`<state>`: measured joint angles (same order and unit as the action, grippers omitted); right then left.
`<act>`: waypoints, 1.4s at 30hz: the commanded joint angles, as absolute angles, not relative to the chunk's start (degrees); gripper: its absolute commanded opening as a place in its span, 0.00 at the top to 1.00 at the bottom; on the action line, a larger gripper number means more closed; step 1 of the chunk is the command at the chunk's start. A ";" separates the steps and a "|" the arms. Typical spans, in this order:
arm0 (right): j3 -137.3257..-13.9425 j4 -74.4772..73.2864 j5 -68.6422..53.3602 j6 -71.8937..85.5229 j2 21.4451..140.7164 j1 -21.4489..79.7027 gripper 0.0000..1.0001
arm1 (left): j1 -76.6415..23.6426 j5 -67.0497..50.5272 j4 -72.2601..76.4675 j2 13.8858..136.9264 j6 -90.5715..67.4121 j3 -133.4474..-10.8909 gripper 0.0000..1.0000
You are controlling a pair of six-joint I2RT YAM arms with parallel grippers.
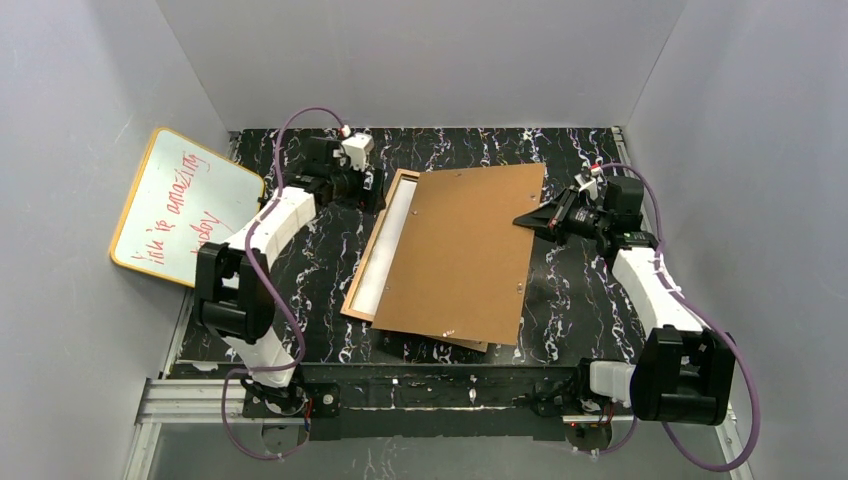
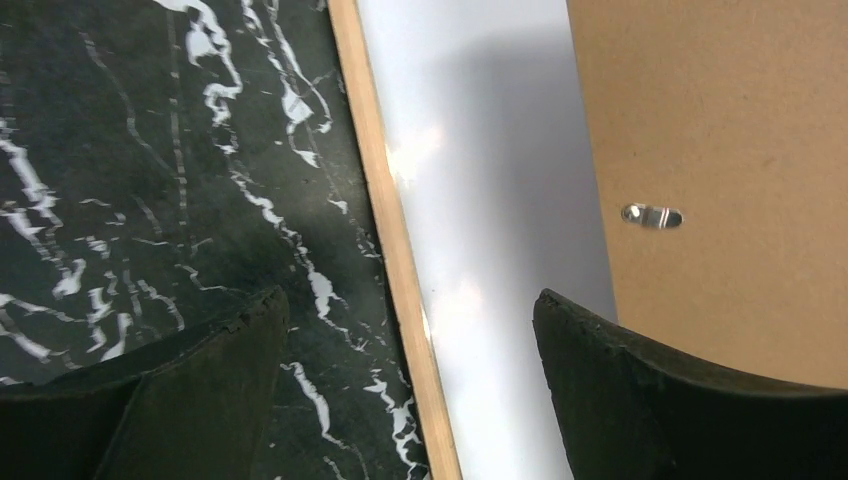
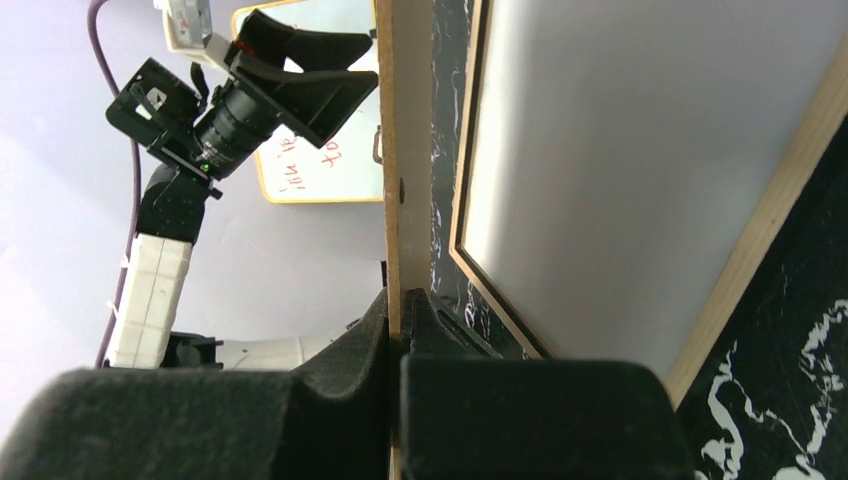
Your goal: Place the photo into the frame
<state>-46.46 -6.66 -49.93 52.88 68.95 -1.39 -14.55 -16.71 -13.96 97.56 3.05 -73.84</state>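
Gripping the backing board's (image 1: 460, 250) right edge above the frame (image 1: 362, 285), the right gripper (image 3: 400, 312) clamps tight; the left gripper (image 2: 410, 305) gapes wide toward the table's (image 1: 300, 265) far edge.

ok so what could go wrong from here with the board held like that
1. The right gripper pinches the backing board by one edge only, and it sits skewed over the frame; it could slip or settle crooked.
2. The open left gripper hangs over the frame's rail and might nudge it.
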 commanded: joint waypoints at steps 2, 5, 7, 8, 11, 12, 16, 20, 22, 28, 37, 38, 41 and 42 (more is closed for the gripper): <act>-45.43 8.86 -53.98 59.58 71.46 -0.68 0.99 | -10.60 -19.71 -20.47 93.54 5.77 -76.73 0.09; -45.08 11.74 -53.01 59.86 73.93 -0.16 0.99 | -8.71 -18.35 -21.49 93.88 8.31 -76.00 0.10; -45.18 12.82 -52.49 60.00 75.48 1.61 0.99 | -7.77 -17.32 -21.83 94.19 10.51 -75.19 0.08; -45.13 13.45 -51.98 60.15 76.10 2.12 0.99 | -7.45 -16.87 -21.96 94.38 11.93 -74.76 0.07; -45.09 15.56 -50.13 60.43 77.76 3.70 0.99 | -7.14 -15.50 -22.94 95.51 15.61 -73.37 0.05; -45.09 16.32 -49.72 60.59 78.44 4.22 0.99 | -7.12 -14.99 -22.96 95.92 16.82 -72.73 0.05; -45.16 19.06 -48.86 61.70 81.60 5.99 0.99 | -7.12 -12.73 -22.59 97.52 20.55 -69.95 0.05; -44.90 21.01 -48.15 62.24 84.05 6.62 0.99 | -7.11 -11.38 -21.89 98.91 23.15 -67.28 0.08; -44.34 21.79 -47.40 62.36 84.64 6.65 0.99 | -7.12 -11.49 -21.28 99.21 23.23 -65.83 0.10; -41.16 26.05 -44.61 63.27 85.33 6.68 0.99 | -7.29 -16.28 -20.19 98.31 24.02 -61.70 0.13; -38.85 32.16 -43.99 65.32 88.26 6.67 0.99 | -8.19 -16.45 -19.08 100.18 25.07 -58.79 0.14; -38.92 32.76 -44.10 65.46 88.46 6.68 0.99 | -8.36 -16.47 -19.07 100.39 25.05 -58.58 0.14; -39.40 33.55 -44.26 65.32 88.98 6.76 0.99 | -9.14 -16.51 -19.07 100.54 25.26 -58.15 0.14; -39.59 33.71 -44.25 65.30 89.09 6.77 0.99 | -9.45 -16.34 -19.03 100.52 25.35 -57.99 0.14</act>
<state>-38.46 26.50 -42.61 63.31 89.32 6.57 -8.14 -15.07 -17.69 99.96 24.56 -60.20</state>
